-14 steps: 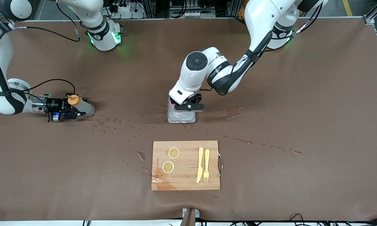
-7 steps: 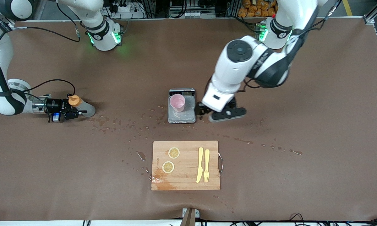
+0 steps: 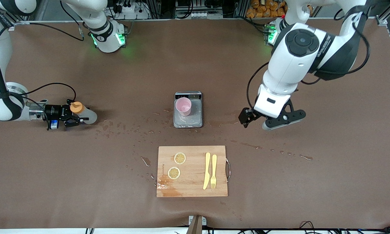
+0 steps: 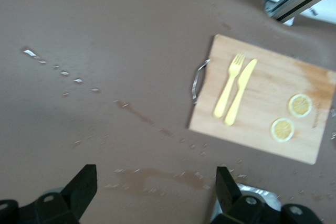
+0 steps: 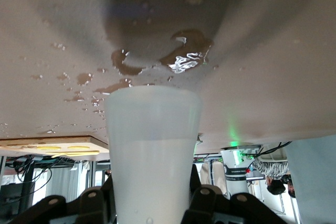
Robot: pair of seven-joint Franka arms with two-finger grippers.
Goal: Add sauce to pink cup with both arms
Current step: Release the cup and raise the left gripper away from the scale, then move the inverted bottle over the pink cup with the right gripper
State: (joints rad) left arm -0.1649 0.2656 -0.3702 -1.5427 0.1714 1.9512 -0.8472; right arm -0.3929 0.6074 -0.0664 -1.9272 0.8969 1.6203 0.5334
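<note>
Pink cup [image 3: 183, 106] upright on small scale [image 3: 188, 122], centre table, ready for weighing sauce. Right gripper [image 3: 72, 118] at cup's 9 o'clock pinches sauce bottle [image 3: 83, 113], tilted. Left gripper [image 3: 273, 121] at 3 o'clock hangs spread, empty, clear.

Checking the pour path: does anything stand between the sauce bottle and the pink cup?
Nothing visible does. Only wet tabletop lies between the sauce bottle, held in the right tool, and the pink cup on the scale.

Left hand [image 3: 270, 119] hangs agape; right hand [image 3: 72, 114] clamps low, sideways.
</note>
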